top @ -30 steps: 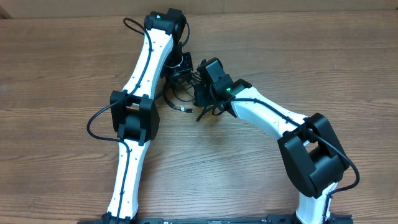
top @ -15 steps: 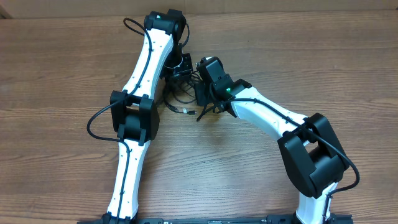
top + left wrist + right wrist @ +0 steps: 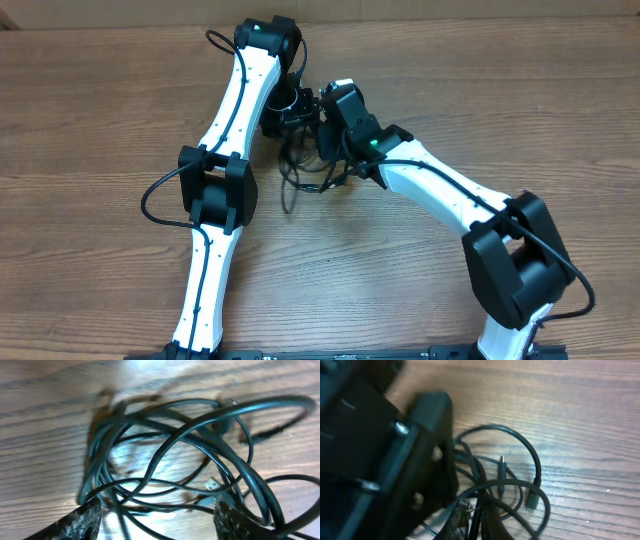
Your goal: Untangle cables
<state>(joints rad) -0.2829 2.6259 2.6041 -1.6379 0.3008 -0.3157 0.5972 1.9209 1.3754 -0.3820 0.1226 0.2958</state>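
The cables (image 3: 305, 172) are a tangle of thin black cords on the wooden table, between the two gripper heads. In the left wrist view the cables (image 3: 175, 435) loop over each other, with a small plug (image 3: 212, 482) among them. My left gripper (image 3: 157, 525) is open, jaws wide apart, with several strands lying between them; it also shows overhead (image 3: 292, 110). My right gripper (image 3: 476, 522) is shut on a cable strand, and loops with a plug (image 3: 531, 500) lie beyond it. It also shows overhead (image 3: 322, 140), right beside the left gripper.
The black body of the left gripper (image 3: 415, 460) fills the left of the right wrist view, very close. A thicker black arm cable (image 3: 160, 200) loops out beside the left arm's elbow. The wooden table (image 3: 520, 90) extends on all sides.
My right gripper has moved toward the far side, closer to the left gripper, dragging the tangle with it. One strand now trails toward the near side. The left arm has barely moved.
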